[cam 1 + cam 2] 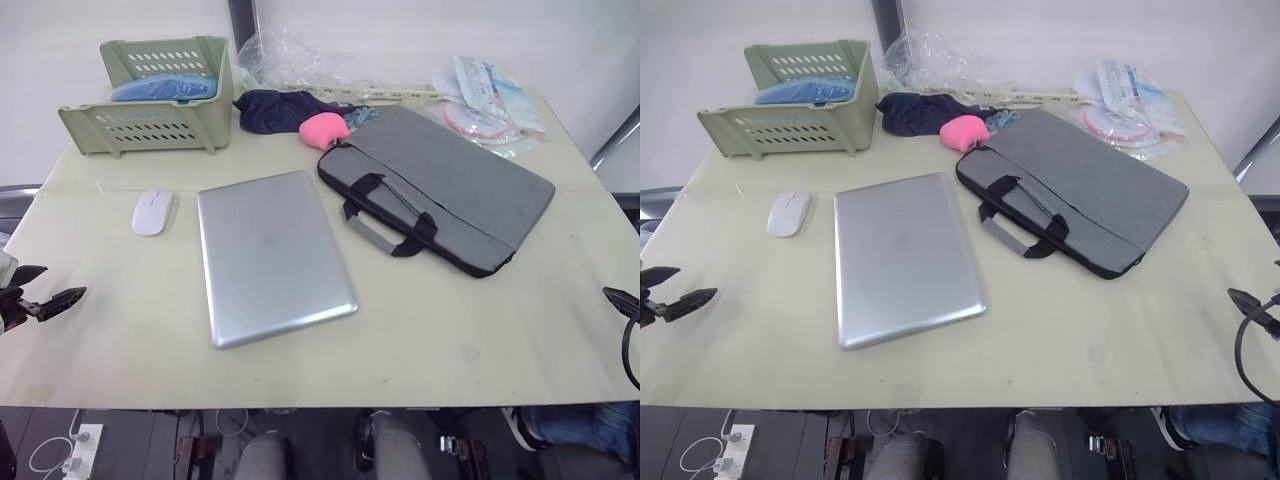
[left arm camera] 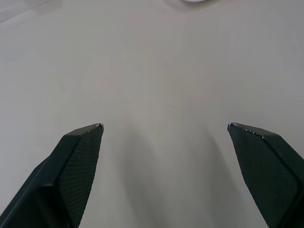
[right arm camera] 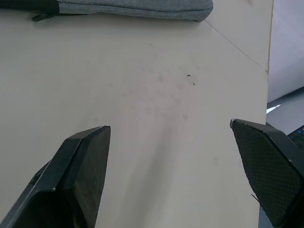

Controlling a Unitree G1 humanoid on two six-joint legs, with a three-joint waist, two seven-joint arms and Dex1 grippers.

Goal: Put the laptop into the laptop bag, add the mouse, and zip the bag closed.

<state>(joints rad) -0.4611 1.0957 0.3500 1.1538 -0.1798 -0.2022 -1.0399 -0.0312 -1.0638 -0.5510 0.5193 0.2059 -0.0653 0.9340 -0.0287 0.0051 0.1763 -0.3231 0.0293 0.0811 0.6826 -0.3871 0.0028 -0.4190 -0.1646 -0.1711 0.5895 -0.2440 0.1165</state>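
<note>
The silver laptop (image 1: 270, 255) lies closed and flat in the middle of the table. To its left rests the white mouse (image 1: 152, 212). The grey laptop bag (image 1: 450, 185) lies flat to the right of the laptop, handles toward it; I cannot tell whether its zip is open. My left gripper (image 1: 62, 281) hovers open over the table's left edge, near side of the mouse, holding nothing. At the right edge my right gripper (image 3: 168, 126) is open over bare table, with the bag's edge (image 3: 133, 8) further ahead.
A green basket (image 1: 150, 95) holding something blue stands at the back left. A dark cloth (image 1: 285, 108) and a pink toy (image 1: 325, 128) lie just behind the bag. Plastic packets (image 1: 490, 95) sit at the back right.
</note>
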